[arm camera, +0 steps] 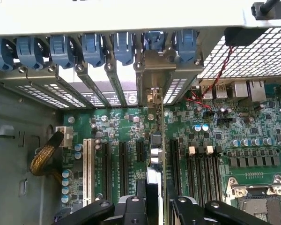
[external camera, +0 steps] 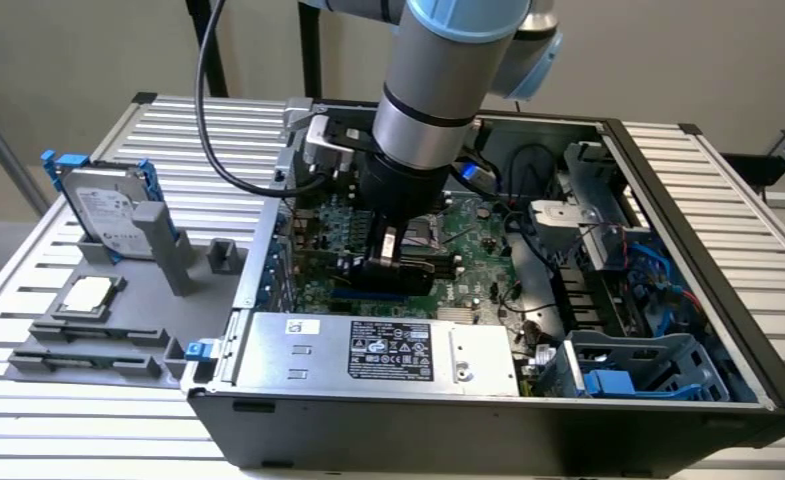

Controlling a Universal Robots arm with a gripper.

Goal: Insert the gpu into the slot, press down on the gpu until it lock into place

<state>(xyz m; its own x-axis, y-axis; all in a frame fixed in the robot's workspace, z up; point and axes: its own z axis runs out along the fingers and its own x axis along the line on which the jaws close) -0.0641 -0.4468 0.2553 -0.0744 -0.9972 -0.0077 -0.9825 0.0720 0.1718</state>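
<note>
1. Gripper [external camera: 389,250], fingers clamped on the upright edge of the gpu [external camera: 395,272], low inside the open case [external camera: 659,400]
2. Step judged: insertion; card edge-on over the motherboard [arm camera: 215,136], slot beneath it hidden
3. Next move calls for straight downward pressure, card kept vertical
4. Clearance: bracket bays [arm camera: 107,79] close ahead, memory slots [arm camera: 201,168] just beside; power supply [external camera: 379,350] near
</note>
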